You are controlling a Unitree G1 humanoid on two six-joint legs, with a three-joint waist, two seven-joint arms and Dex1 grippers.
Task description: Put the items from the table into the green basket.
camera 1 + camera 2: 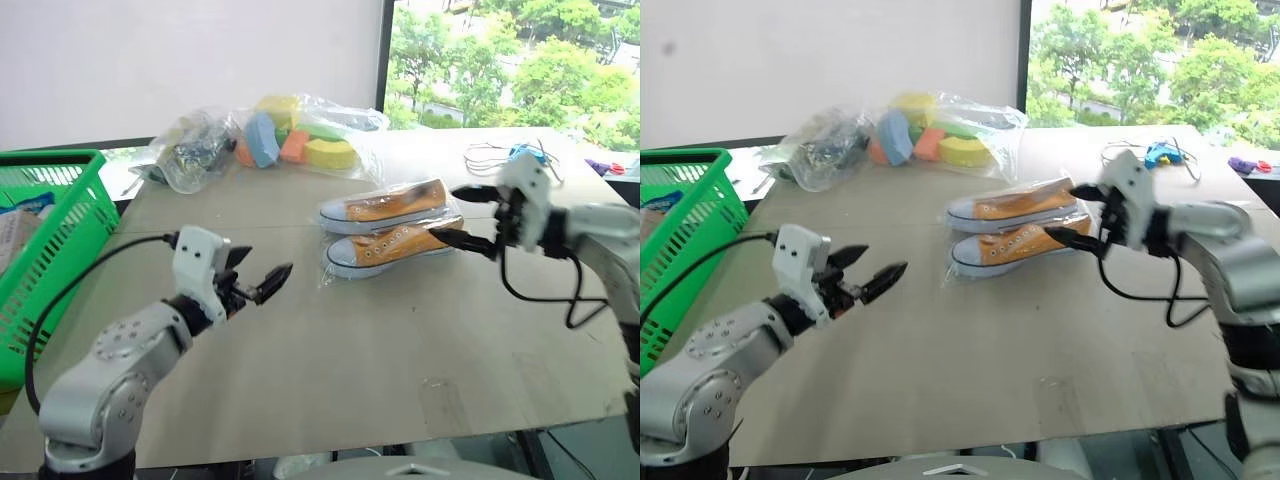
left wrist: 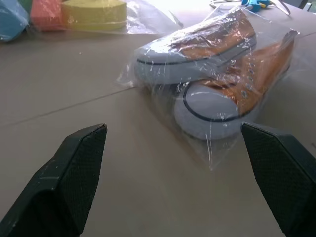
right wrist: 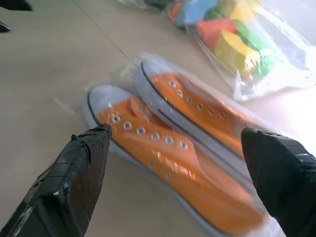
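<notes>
Orange-and-white canvas sneakers in clear plastic wrap (image 1: 392, 232) are lying side by side mid-table on the pale beige board tabletop (image 1: 350, 370); my left gripper (image 1: 262, 277) is hovering above the board short of their toes, its black fingers spread apart and empty; my right gripper (image 1: 466, 217) is hanging at their heel end, fingers also apart, gripping nothing; clear bags of colourful foam pieces (image 1: 300, 135) are resting beyond; the bright green slotted plastic basket (image 1: 55, 235) is sitting at the table's left edge.

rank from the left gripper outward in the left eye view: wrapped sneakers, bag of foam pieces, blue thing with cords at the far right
From the left gripper:
1. wrapped sneakers, mid-table, toward the right gripper.
2. bag of foam pieces, at the table's back.
3. blue thing with cords, far right corner.
</notes>
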